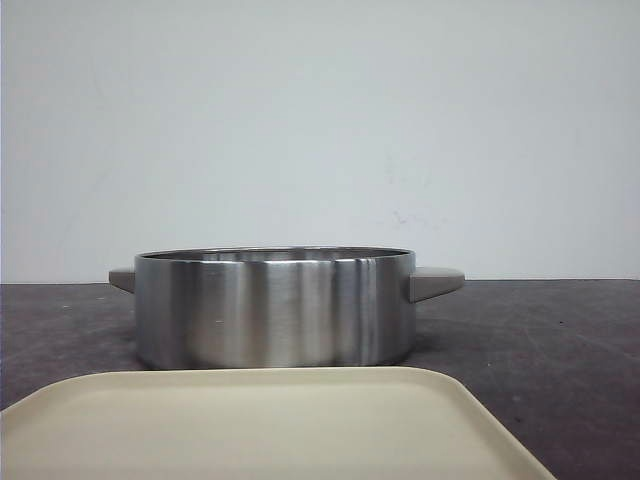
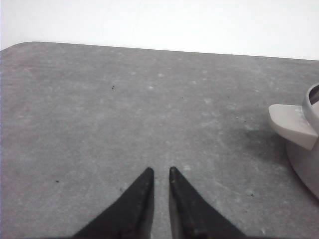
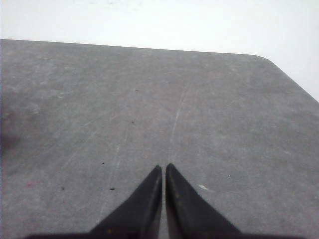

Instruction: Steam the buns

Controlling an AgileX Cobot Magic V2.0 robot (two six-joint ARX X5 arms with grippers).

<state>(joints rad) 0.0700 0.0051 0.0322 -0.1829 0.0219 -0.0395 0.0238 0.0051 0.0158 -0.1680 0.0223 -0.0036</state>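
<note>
The left gripper (image 2: 160, 172) is shown with its two dark fingers nearly together and nothing between them, poised over bare grey table (image 2: 99, 114); only a narrow slit separates the tips. The right gripper (image 3: 164, 168) is likewise drawn closed and empty, its tips almost touching above the same tabletop. Beside the left gripper, the grey handle (image 2: 293, 123) of a brushed steel pot (image 1: 274, 308) is seen at the frame edge. In the front view the pot is seen standing on the table, a stub handle on each side, with a cream tray (image 1: 260, 425) lying just in front of it. No buns are visible in any view; the pot's interior is hidden by its wall, and the visible part of the tray bears nothing. Buns of this kind are judged to be light, soft and easily dented, with a smooth skin; a gentle grasp across the lower flanks of the dome is advised, with the jaws opened wide beforehand and closing force kept low.
</note>
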